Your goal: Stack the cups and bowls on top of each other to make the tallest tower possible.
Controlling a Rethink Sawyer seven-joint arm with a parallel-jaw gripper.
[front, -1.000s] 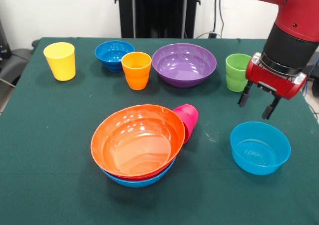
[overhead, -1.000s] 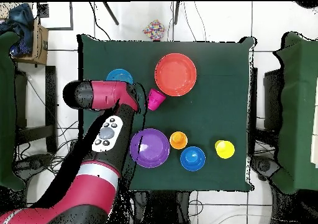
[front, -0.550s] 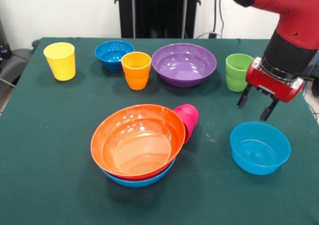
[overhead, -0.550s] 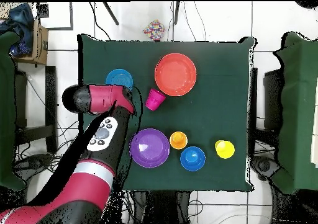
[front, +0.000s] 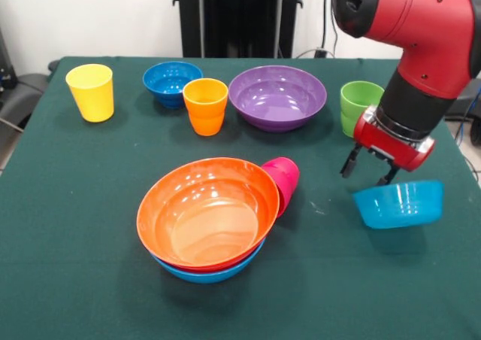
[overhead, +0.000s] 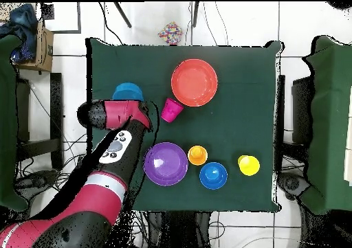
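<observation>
My gripper hangs open at the right of the table. One finger touches the rim of the small light-blue bowl, which is tipped up so its outside faces the camera. A large orange bowl sits nested on a light-blue bowl at the front centre. A pink cup lies on its side against that stack. The green cup stands just behind the gripper.
Along the far side stand a yellow cup, a dark-blue bowl, an orange cup and a purple bowl. My arm hides the green cup from overhead.
The gripper has dropped and shifted left in the front view. The small light-blue bowl, flat on the table before, now stands tipped and raised at its near side.
</observation>
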